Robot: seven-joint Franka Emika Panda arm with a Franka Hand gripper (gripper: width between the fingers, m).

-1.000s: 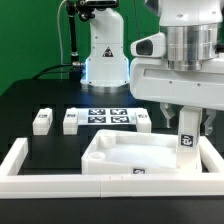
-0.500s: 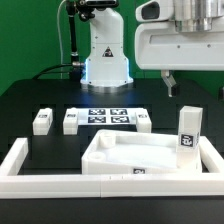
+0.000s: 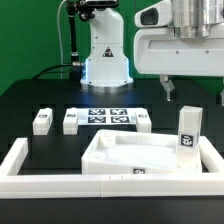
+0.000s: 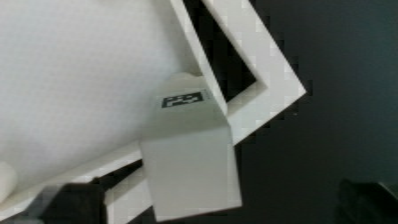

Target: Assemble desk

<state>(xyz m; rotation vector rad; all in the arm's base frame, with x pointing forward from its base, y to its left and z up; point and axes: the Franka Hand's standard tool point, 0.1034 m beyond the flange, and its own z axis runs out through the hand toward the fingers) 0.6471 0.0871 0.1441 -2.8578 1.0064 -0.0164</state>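
Hand (image 3: 194, 90) held open, empty, above upright short white plastic block leg (image 3: 187, 132); three other legs (image 3: 41, 121) caught only by exterior view.

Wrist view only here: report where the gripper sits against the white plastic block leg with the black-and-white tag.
Observer: In the exterior view the gripper hangs open above the white block leg, apart from it.
Operator: Give the leg's pose.
Observer: Upright, at the corner of the white rectangular tray-like desk top on the exterior view's right.
Operator: Count the other legs.
Observer: Three more white block legs lie on the black table, flanking the marker board.
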